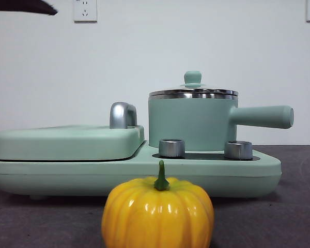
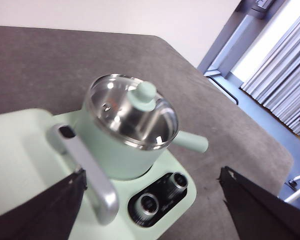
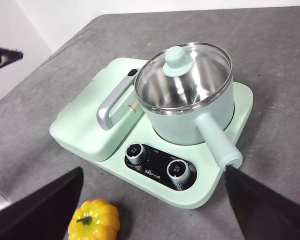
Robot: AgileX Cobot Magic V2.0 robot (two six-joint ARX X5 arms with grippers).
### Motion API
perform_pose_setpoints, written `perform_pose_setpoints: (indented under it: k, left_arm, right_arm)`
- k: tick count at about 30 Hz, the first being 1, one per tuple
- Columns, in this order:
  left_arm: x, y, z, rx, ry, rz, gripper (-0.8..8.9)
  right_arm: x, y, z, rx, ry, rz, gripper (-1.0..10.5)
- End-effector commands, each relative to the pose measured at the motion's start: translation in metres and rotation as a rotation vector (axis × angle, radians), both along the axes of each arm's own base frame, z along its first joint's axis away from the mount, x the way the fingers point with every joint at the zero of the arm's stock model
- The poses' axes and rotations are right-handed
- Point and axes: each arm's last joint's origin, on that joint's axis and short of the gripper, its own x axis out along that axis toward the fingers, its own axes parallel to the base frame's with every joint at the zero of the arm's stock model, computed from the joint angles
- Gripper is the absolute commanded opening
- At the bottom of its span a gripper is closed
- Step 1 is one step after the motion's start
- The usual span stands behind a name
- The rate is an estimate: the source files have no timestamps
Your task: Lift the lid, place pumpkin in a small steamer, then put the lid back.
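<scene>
— Where's the lid (image 3: 182, 75)?

— On the pot (image 3: 192, 117), which sits on the green cooker (image 3: 215, 180). Both grippers hover above it, apart from it.

— And the pumpkin (image 1: 157, 213)?

— On the grey table (image 3: 270, 60) in front of the cooker, near the right gripper (image 3: 152, 210).

— Jaws?

— Left gripper (image 2: 152, 210) and right both spread wide, holding nothing.

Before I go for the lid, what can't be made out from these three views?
- Yellow-orange ribbed pumpkin: base cut off by the front view's bottom edge; absent from the left wrist view.
- Mint-green cylindrical steamer pot: interior hidden in the front view by its wall and glass lid.
- Dial markings: too small; blurred in the left wrist view.
- Both grippers: mostly out of frame in the front view.
</scene>
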Motion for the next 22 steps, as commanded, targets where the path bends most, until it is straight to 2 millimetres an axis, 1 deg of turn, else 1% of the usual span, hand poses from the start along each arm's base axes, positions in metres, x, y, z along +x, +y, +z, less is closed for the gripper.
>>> perform_pose_setpoints:
  k: [1,6,10,14,18,22]
  left_arm:
    - [0.011,-0.009,0.014,-0.005,-0.009,-0.028,4.38]
    - [0.037,-0.033,0.028,0.022,0.008,-0.092,4.38]
    - [0.062,-0.061,0.037,0.096,0.029,-0.166,4.38]
    - [0.087,-0.093,0.043,0.213,0.024,-0.219,4.38]
    - [0.11,-0.122,0.042,0.327,0.013,-0.218,4.38]
    - [0.13,-0.15,0.033,0.384,0.004,-0.183,4.38]
  right_arm:
    - [-0.001,0.0,0.005,-0.004,-0.023,0.007,4.5]
    - [-0.001,0.0,0.005,-0.001,-0.023,0.012,4.5]
    - [-0.001,0.0,0.005,-0.001,-0.023,0.012,4.5]
    - [-0.001,0.0,0.005,0.0,-0.023,0.015,4.5]
    - [-0.001,0.001,0.005,0.009,-0.023,0.031,4.5]
    - [-0.001,0.001,0.005,0.009,-0.024,0.031,4.5]
